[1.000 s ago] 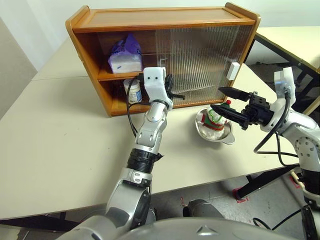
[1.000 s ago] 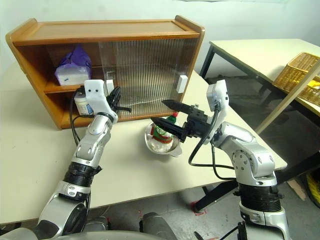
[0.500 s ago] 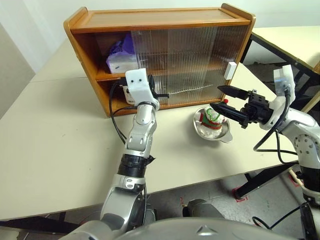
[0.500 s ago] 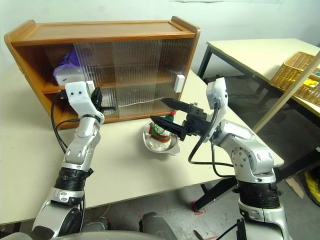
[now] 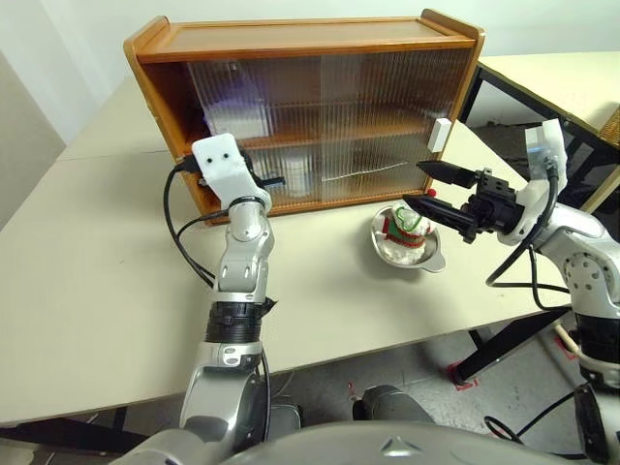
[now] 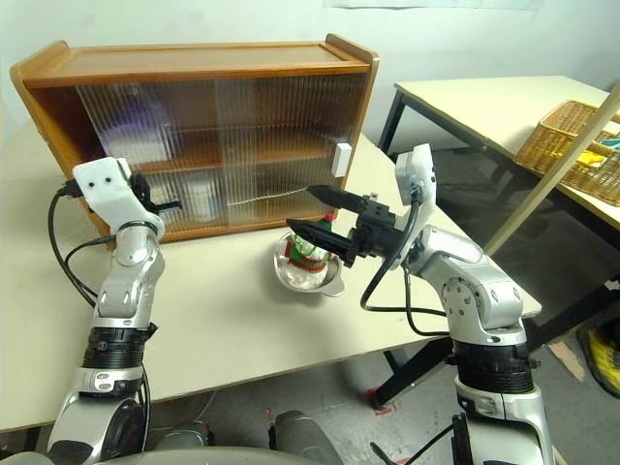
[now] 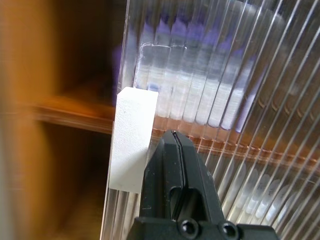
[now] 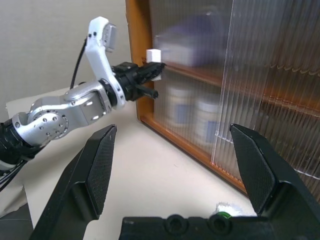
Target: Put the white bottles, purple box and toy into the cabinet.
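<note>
Two white bottles (image 5: 296,178) and purple box (image 5: 232,118) sit inside cabinet (image 5: 310,44), centre; toy (image 5: 407,225) waits in bowl (image 5: 407,254), right; left gripper (image 5: 268,181) pinched together, right gripper (image 5: 426,186) spread apart.

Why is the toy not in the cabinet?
It is out: the toy sits in a steel bowl on the table, in front of the cabinet, whose ribbed doors cover nearly all its front.

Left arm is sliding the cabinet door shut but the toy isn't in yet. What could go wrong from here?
The toy lies in the steel bowl outside the cabinet, whose doors now cover nearly the whole front; it may get shut out. The shut left gripper presses the white handle only from beside and could slip off. The open right gripper hovers close to the other door.
</note>
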